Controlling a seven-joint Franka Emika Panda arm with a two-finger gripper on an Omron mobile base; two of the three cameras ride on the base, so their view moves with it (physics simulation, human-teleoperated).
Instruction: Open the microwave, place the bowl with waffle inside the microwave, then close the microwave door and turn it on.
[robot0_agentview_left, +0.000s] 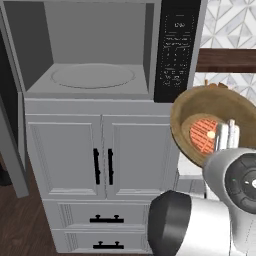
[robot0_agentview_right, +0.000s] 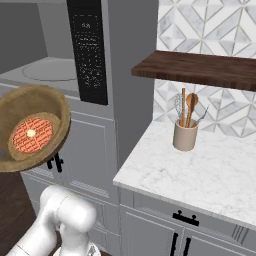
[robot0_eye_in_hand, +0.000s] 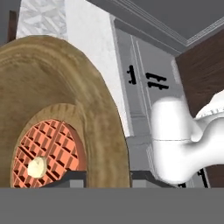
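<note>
Microwave (robot0_agentview_left: 95, 55): cavity open ahead, round turntable (robot0_agentview_left: 93, 76) bare, black button panel (robot0_agentview_left: 176, 50) at its right edge. Its door (robot0_agentview_left: 11, 165) stands swung out at far left.

Wooden bowl with waffle (robot0_agentview_left: 212, 122): you have it lifted clear of the marble counter (robot0_agentview_right: 200, 170), right of and a little below the cavity, tipped steeply toward the cameras. Judged stiff, light, not fragile, though the wood looks smooth.

Waffle (robot0_agentview_right: 32, 135): loose on the bowl's floor (a pale butter pat on top), so it could slide at this tilt. Level it before you reach in.

Gripper (robot0_agentview_left: 227, 136): fingers narrowed onto the near rim, pinching the wall. A rim pinch lets the bowl pivot; move slowly.
</note>
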